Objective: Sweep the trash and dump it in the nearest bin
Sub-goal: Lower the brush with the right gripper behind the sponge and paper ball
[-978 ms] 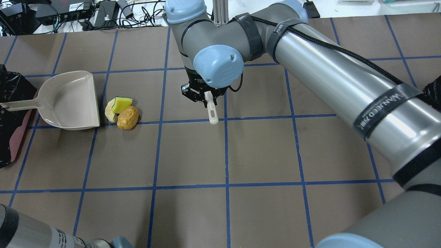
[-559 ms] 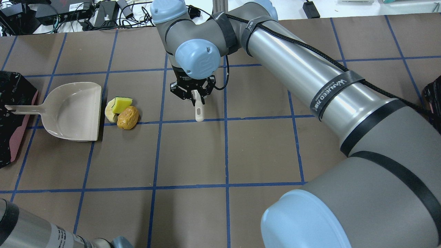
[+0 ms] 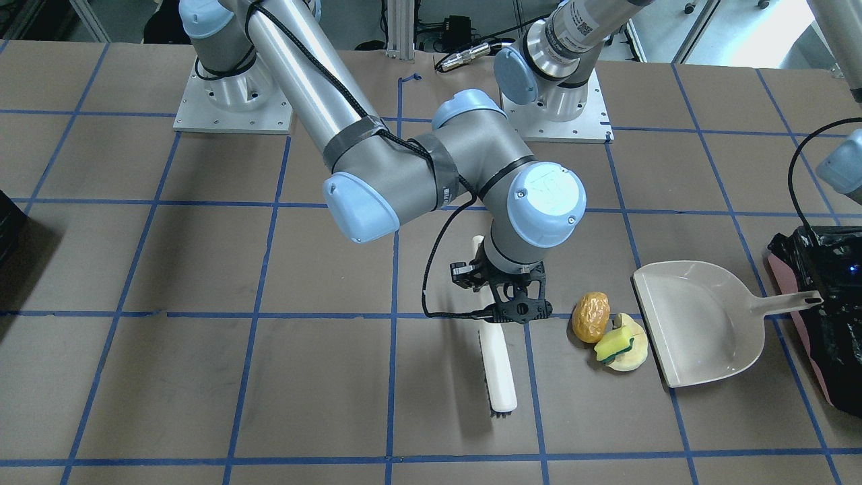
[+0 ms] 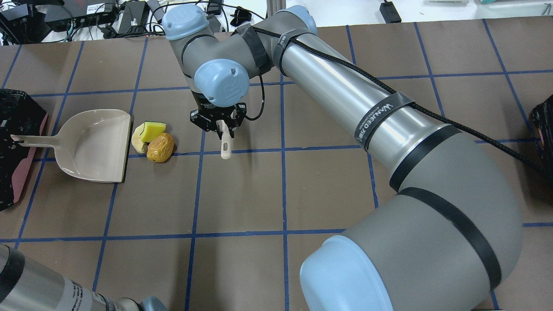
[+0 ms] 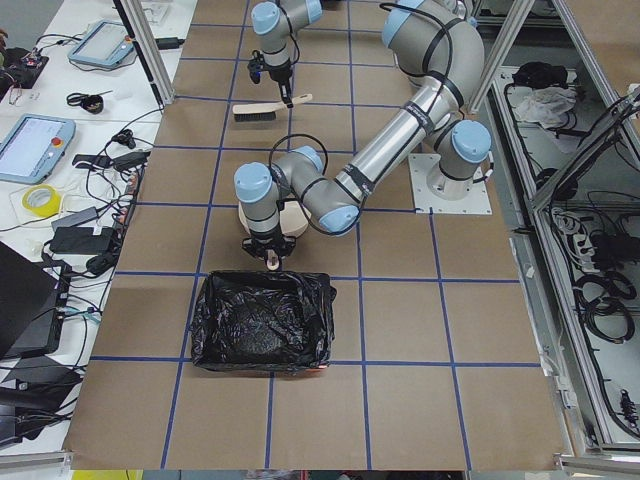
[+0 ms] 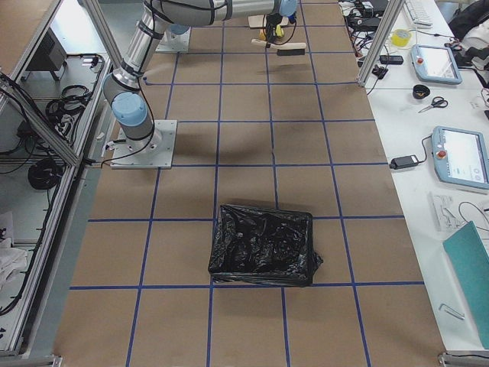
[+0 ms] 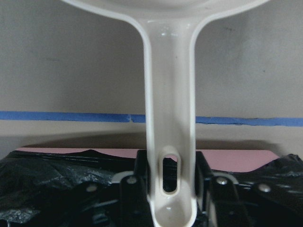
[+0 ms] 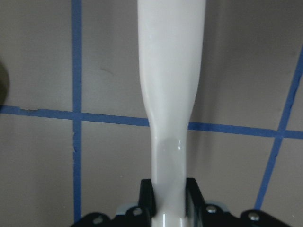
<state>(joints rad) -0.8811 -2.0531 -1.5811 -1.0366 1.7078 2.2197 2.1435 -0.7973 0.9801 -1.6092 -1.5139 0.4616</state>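
The trash lies in a small cluster: an orange-brown potato-like lump (image 4: 160, 147), a yellow sponge piece (image 4: 153, 131) and a pale crescent slice (image 4: 138, 140). The beige dustpan (image 4: 93, 144) lies just left of it, mouth toward the trash. My left gripper (image 7: 170, 184) is shut on the dustpan handle (image 7: 169, 94), over the edge of the pink-sided bin (image 4: 19, 172) lined with a black bag. My right gripper (image 4: 219, 123) is shut on the white brush (image 3: 497, 367), whose bristles hang above the table right of the trash.
A second dark bag-lined bin (image 4: 544, 125) sits at the table's far right edge. Cables and electronics (image 4: 86, 17) lie beyond the table's far edge. The right arm's big links (image 4: 389, 129) span the middle and right of the table.
My right gripper has carried the brush leftward, closer to the trash. The dustpan has shifted right toward the trash and its mouth now stands nearly straight.
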